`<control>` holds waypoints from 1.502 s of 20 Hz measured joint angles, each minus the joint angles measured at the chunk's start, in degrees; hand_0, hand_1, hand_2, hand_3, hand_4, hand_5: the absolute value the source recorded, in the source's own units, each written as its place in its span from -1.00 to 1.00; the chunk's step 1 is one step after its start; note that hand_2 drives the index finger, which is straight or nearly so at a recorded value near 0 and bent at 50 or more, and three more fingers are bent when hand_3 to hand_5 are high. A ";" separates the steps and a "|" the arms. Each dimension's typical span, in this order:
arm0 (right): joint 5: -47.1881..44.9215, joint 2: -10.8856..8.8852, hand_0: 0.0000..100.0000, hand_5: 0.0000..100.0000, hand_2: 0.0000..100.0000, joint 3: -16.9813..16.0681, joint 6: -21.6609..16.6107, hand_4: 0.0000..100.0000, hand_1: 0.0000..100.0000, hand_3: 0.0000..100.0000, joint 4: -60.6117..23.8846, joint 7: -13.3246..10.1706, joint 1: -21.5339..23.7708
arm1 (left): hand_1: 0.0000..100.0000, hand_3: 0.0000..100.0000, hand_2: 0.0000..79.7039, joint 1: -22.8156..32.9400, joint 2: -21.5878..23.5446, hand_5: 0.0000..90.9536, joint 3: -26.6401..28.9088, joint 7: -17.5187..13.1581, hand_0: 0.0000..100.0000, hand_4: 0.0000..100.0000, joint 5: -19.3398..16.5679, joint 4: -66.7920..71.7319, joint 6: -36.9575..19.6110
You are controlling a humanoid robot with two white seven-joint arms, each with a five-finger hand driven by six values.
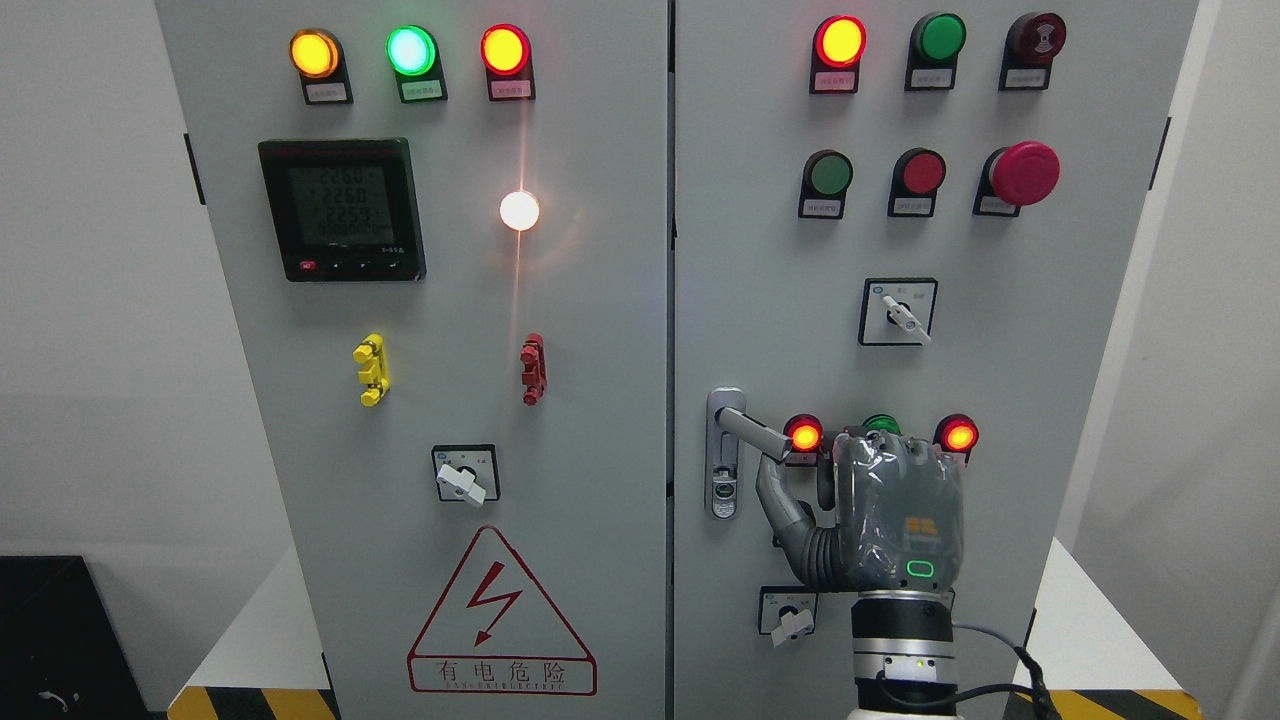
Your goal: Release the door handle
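The right grey robot hand [880,510] has its thumb at the stiff silver metal door handle [752,428], by its free end, near the right cabinet door's [1040,330] left edge.

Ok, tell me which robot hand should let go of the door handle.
Right. The right robot hand is the only one in view, and it is at the door handle on the right cabinet door.
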 measured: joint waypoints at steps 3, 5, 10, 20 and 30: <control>0.00 0.00 0.01 1.00 1.00 -0.01 0.00 0.90 -0.31 1.00 -0.09 0.00 0.01 | 0.11 -1.00 -1.00 0.00 0.00 -1.00 0.00 0.00 -0.76 -1.00 0.00 0.00 0.00; 0.00 0.00 0.01 1.00 1.00 -0.02 0.00 0.90 -0.31 1.00 -0.13 0.00 0.01 | 0.11 -1.00 -1.00 0.00 0.00 -1.00 0.00 0.00 -0.76 -1.00 0.00 0.00 0.00; -0.01 0.00 0.01 1.00 1.00 -0.06 0.00 0.91 -0.32 1.00 -0.20 0.00 -0.04 | 0.11 -1.00 -1.00 0.00 0.00 -1.00 0.00 0.00 -0.76 -1.00 0.00 0.00 0.00; -0.01 0.00 0.01 1.00 1.00 -0.50 -0.19 0.91 -0.32 1.00 -0.27 -0.16 -0.24 | 0.11 -1.00 -1.00 0.00 0.00 -1.00 0.00 0.00 -0.76 -1.00 0.00 0.00 0.00; -0.01 0.00 0.06 1.00 0.99 -0.57 -0.43 0.91 -0.38 1.00 -0.37 0.15 0.06 | 0.11 -1.00 -1.00 0.00 0.00 -1.00 0.00 0.00 -0.76 -1.00 0.00 0.00 0.02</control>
